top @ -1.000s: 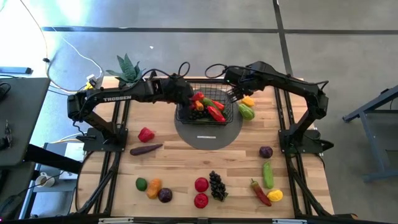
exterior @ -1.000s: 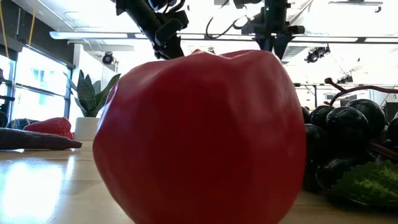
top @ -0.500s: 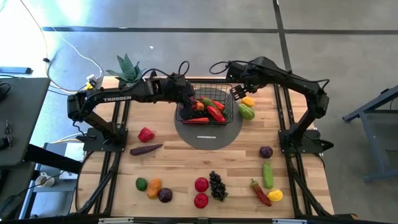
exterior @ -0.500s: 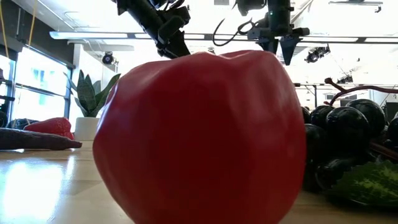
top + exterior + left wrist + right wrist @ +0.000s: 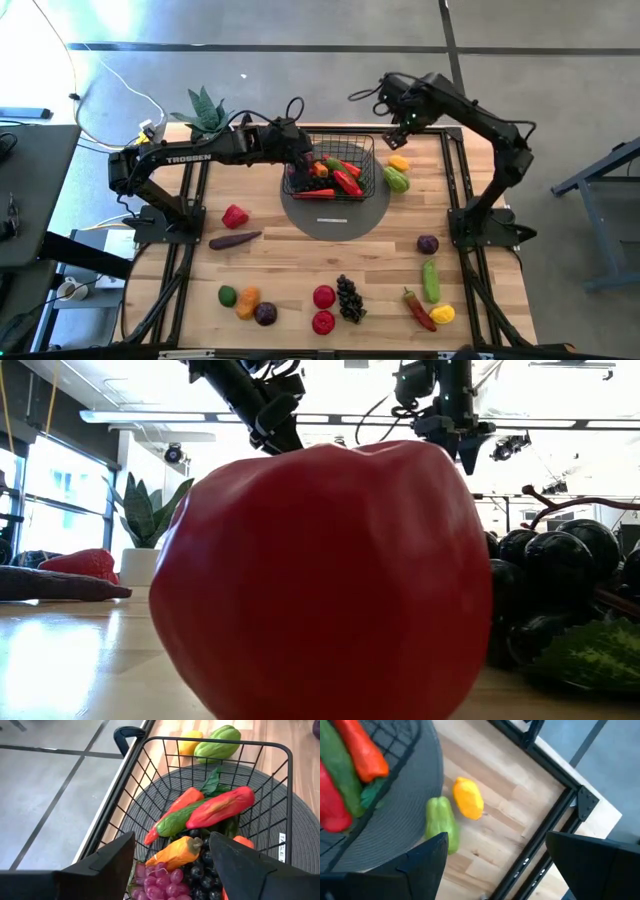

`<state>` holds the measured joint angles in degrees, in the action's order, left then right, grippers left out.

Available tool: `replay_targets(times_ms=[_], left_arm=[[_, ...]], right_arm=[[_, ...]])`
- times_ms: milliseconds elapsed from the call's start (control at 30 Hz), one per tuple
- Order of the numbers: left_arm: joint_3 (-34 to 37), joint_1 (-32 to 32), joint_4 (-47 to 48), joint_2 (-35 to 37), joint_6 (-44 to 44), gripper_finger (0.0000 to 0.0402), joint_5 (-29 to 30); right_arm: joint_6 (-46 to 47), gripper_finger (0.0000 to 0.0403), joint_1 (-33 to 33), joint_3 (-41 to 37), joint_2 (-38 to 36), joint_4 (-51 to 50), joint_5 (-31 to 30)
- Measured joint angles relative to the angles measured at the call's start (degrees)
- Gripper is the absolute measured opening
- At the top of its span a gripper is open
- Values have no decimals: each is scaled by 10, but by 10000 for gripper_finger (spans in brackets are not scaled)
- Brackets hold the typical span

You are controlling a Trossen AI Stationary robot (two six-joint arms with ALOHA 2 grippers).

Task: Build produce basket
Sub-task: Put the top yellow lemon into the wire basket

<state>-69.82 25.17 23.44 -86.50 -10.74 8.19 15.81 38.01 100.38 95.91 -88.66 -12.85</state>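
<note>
A black wire-grid basket sits on a flat grey round woven mat at the far middle of a pale wooden table, already holding a long red pepper, a green cucumber, an orange carrot-like piece and dark and pale purple grapes. The left gripper hangs over the basket's left side, its two dark fingers spread apart with nothing between them. The right gripper is raised near the table's far right edge, its fingers also wide apart and empty, above a yellow lemon-shaped fruit and a green pepper lying side by side on the wood just outside the mat. More produce is scattered across the near half of the table: a red pepper, a purple aubergine, a bunch of black grapes and two red apples. A spiky green potted plant stands at the far left corner.
</note>
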Motion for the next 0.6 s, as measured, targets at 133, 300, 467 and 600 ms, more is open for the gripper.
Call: replay_targets(times_ms=[133,300,467,600], left_arm=[[0,0,0,0,0,246,0],[0,0,0,0,0,246,0],[0,0,-5,0,0,246,0],[0,1,-10,0,0,246,0]], right_arm=[[-31,319,37,0,1,22,28],[-65,319,79,0,19,38,68],[-84,319,112,0,48,49,78],[-89,319,129,0,68,58,111]])
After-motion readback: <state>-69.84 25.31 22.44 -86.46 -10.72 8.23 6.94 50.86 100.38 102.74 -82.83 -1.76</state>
